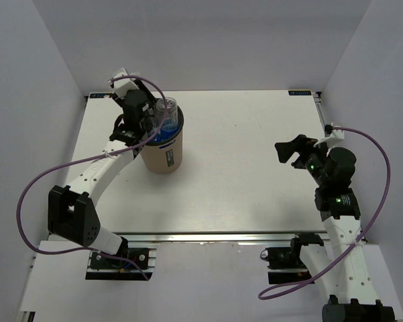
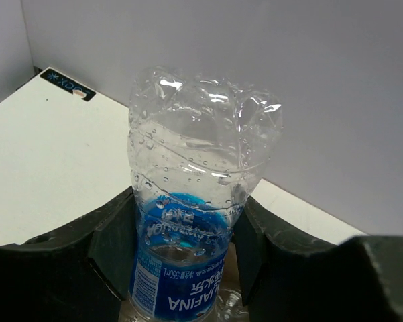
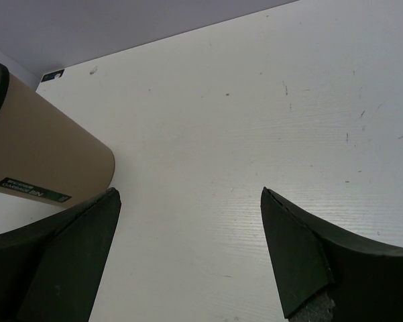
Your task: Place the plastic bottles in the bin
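Note:
A clear plastic bottle [image 1: 166, 111] with a blue label hangs upside down, base up, over the mouth of the tan bin [image 1: 164, 155], its lower part inside the rim. My left gripper [image 1: 155, 122] is shut on it. In the left wrist view both black pads press against the sides of the bottle [image 2: 201, 174] at its label, with the gripper [image 2: 186, 228] straddling it. Below it, more clear plastic [image 2: 236, 303] shows inside the bin. My right gripper [image 1: 290, 149] hovers open over the right side of the table, holding nothing [image 3: 188, 201].
The bin [image 3: 47, 154] stands at the back left of the white table [image 1: 255, 181], with its small label facing the arms. Grey walls enclose the table on three sides. A purple cable loops off each arm.

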`<state>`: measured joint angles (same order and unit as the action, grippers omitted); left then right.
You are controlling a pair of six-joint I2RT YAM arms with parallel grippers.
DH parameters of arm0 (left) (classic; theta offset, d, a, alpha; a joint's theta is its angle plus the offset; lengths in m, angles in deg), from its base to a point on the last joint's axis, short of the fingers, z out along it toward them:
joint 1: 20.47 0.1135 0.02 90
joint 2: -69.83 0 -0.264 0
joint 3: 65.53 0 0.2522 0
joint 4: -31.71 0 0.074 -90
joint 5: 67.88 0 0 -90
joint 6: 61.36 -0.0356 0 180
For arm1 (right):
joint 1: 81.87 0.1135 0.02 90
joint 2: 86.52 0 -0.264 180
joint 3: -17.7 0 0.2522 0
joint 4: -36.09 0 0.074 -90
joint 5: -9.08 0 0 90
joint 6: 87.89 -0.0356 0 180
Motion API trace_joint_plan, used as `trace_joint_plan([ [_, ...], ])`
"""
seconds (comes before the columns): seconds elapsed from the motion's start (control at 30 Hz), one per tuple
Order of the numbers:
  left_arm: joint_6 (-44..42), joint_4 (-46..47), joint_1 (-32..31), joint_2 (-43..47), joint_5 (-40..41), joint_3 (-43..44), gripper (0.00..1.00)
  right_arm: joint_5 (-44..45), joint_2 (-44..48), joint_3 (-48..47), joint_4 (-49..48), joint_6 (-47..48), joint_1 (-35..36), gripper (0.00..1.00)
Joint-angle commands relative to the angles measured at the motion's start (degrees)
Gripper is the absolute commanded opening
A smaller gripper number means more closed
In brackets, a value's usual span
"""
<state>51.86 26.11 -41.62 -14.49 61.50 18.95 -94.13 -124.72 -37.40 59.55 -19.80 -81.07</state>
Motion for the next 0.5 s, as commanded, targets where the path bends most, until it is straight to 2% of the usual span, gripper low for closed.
trace_joint_plan([
  [0.0, -0.55, -1.39, -0.12, 0.03, -1.67, -1.02, 0.62, 0.38, 0.4, 0.74, -2.57, 0.47, -0.18, 0.89],
  [0.13, -1.16, -1.13, -0.21, 0.38, -2.63, -6.28, 0.64, 0.91, 0.31, 0.91, -2.66, 0.55, -0.1, 0.89],
  [0.2, -0.55, -1.66, -0.21, 0.12, -2.99, -6.99, 0.69, 1.0, 0.05, 1.0, -2.84, 0.55, -0.18, 0.89],
  [0.3, -0.46, -2.8, -0.21, -0.32, -3.16, -6.82, 0.71, 1.0, -0.39, 1.0, -2.66, 0.55, -0.18, 0.89],
  [0.47, -1.86, -3.77, -0.21, 0.2, -6.06, -5.33, 0.91, 1.26, -0.65, 0.82, -2.4, 0.55, -0.18, 0.89],
])
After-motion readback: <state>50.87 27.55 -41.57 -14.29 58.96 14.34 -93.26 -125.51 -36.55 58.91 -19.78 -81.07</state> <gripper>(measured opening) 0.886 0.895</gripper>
